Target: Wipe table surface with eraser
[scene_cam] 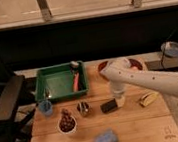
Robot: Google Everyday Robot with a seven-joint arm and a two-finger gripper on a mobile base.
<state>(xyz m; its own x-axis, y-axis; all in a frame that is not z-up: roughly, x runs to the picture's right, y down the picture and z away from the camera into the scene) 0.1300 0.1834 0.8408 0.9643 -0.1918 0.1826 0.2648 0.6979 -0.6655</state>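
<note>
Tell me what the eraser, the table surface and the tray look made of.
The eraser, at the hand: dark, matte, possibly felt or foam.
The table surface: light-brown wood with faint plank lines.
The green tray: evenly coloured with moulded walls, probably plastic.
</note>
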